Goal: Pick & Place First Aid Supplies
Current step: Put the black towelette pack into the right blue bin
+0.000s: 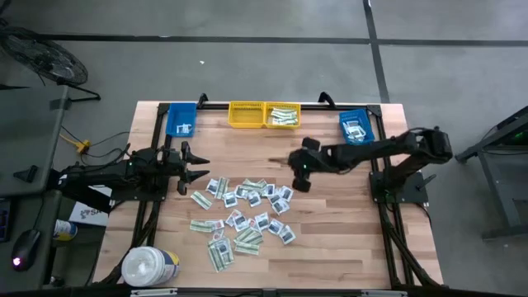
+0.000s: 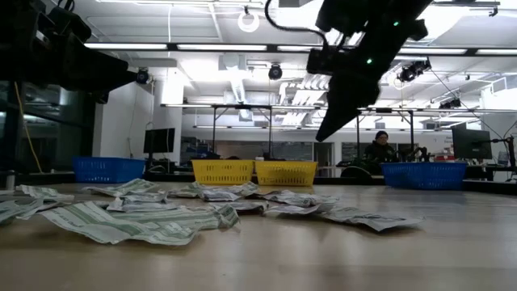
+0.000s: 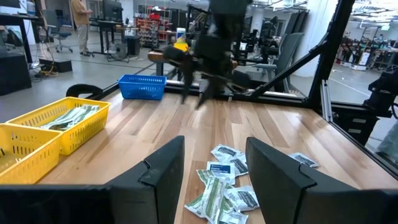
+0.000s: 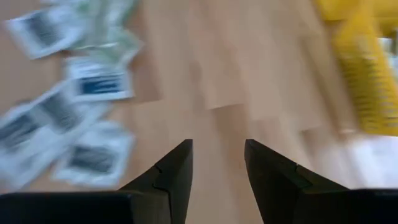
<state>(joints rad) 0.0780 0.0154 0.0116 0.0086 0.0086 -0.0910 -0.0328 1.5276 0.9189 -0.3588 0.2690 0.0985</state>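
The right pincer hangs above the wooden counter, its two fingers parted with nothing between them. Bare wood lies directly under its tips. The first aid packets lie scattered flat on the counter just beyond and to one side of this pincer, toward the counter's middle; the nearest ones, squarish white packets with dark blue marks, sit close ahead of the fingertips without touching them. On the pincer's other side stand two yellow bins side by side at the counter's far edge, the one nearer the right arm holding long pale green strips. A blue bin sits beside the right arm.

The left pincer waits high at the opposite side of the scatter, also spread open and empty. The packets begin just ahead of its tips. Another blue bin stands near it at the far edge, and a big white round tub sits behind it at the counter's near corner.
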